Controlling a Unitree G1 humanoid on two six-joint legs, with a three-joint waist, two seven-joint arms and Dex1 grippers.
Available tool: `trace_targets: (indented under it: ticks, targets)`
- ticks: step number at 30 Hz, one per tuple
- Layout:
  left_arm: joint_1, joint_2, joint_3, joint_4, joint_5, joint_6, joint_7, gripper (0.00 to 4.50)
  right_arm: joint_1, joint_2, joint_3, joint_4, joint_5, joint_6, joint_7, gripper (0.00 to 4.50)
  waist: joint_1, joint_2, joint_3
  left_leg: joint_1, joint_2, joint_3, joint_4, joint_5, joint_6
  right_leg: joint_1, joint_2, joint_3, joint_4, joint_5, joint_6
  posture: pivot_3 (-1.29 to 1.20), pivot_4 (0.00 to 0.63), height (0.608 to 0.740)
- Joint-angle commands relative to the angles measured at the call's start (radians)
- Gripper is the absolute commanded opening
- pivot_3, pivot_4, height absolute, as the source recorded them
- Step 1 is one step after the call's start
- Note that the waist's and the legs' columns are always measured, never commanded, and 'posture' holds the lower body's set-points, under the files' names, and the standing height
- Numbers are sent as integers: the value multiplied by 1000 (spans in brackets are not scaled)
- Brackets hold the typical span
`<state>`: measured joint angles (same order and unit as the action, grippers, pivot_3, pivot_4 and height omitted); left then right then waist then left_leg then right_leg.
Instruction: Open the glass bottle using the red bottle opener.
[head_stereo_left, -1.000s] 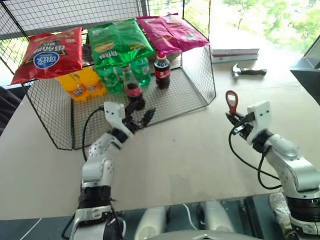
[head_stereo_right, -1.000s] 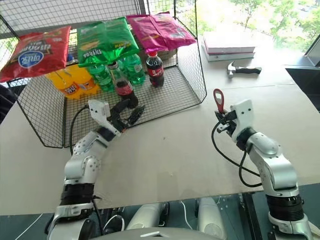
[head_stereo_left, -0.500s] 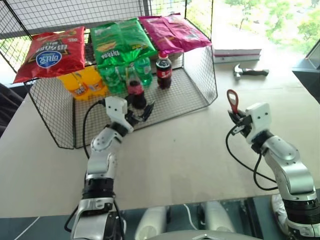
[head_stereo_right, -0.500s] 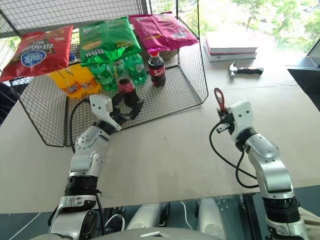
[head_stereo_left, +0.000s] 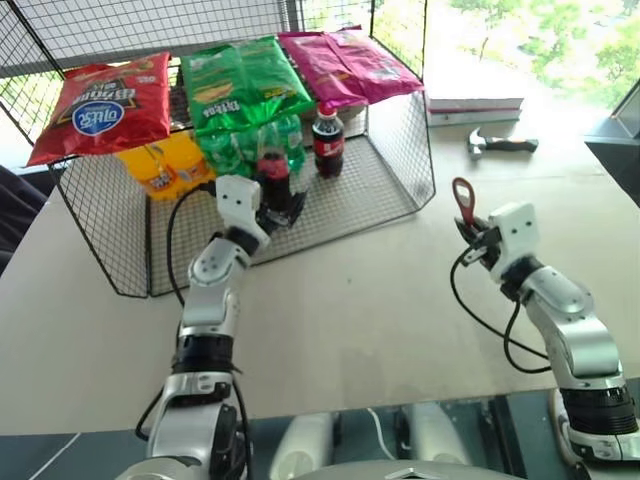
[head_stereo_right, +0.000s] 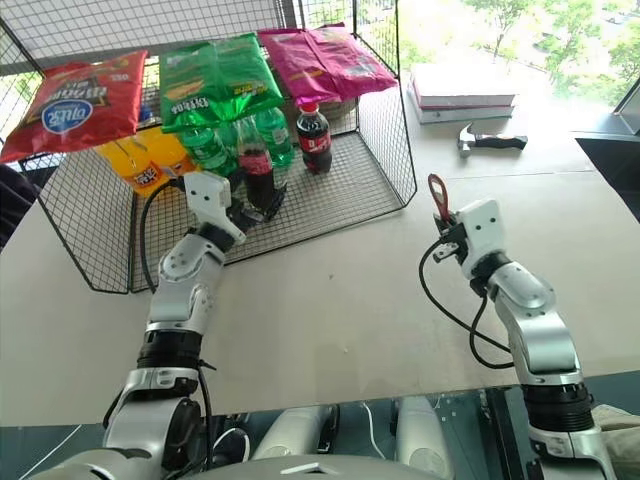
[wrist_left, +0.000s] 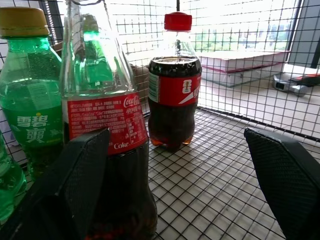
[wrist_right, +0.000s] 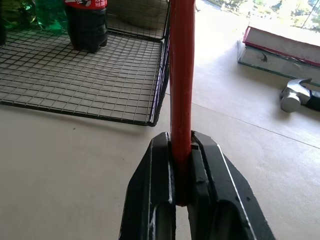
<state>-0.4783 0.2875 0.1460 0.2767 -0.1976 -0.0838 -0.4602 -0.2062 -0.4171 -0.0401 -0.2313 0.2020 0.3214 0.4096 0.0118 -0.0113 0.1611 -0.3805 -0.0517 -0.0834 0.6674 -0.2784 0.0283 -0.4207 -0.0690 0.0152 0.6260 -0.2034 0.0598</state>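
Observation:
The glass bottle (head_stereo_left: 274, 172) stands upright on the floor of the wire rack (head_stereo_left: 400, 165), with dark liquid and a red label. My left gripper (head_stereo_left: 280, 210) is open at the bottle's base. In the left wrist view the glass bottle (wrist_left: 105, 130) sits just behind one finger (wrist_left: 75, 190), and the other finger (wrist_left: 285, 175) stands far off to the side. My right gripper (head_stereo_left: 472, 232) hovers over the table to the right of the rack. It is shut on the handle of the red bottle opener (head_stereo_left: 463, 200), whose ring head points up. The right wrist view shows the opener's (wrist_right: 181, 75) handle clamped in the gripper (wrist_right: 181, 150).
A plastic cola bottle (head_stereo_left: 325, 140) stands right of the glass bottle, with green bottles (head_stereo_left: 225, 155) and orange bottles (head_stereo_left: 165, 165) to its left. Chip bags (head_stereo_left: 240, 80) lie on the rack's top. Books (head_stereo_left: 475, 103) and a hammer (head_stereo_left: 500, 145) lie far right.
My left gripper has moved forward and up into the rack and rolled, coming up to the glass bottle's base. The right gripper has kept its place with the opener.

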Motion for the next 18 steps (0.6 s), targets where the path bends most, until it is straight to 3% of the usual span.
trace_targets:
  ticks: [1, 8, 18]
  targets:
    - [-13, -6, -4, -18, -1, -36, 7, 4426, -27, -2, -8, -4, -3, -33, 13, 0, 0, 0, 0, 0, 0, 0, 0, 0, 0, 0, 0, 0, 0, 0, 0, 0, 150, 740]
    - [82, -6, -2, -117, -5, -34, 7, 4426, -11, -3, -14, -12, -3, -35, 18, 0, -2, 0, 0, 0, 0, 0, 0, 0, 0, 0, 0, 1, 0, 0, 0, 0, 150, 740]
    - [50, 7, 16, -61, 43, -91, 88, 4426, -2, -8, -20, -19, -7, -32, 19, 0, 1, 0, 0, 0, 0, 0, 1, 0, 0, 0, 0, 0, 1, 0, 0, 0, 150, 740]
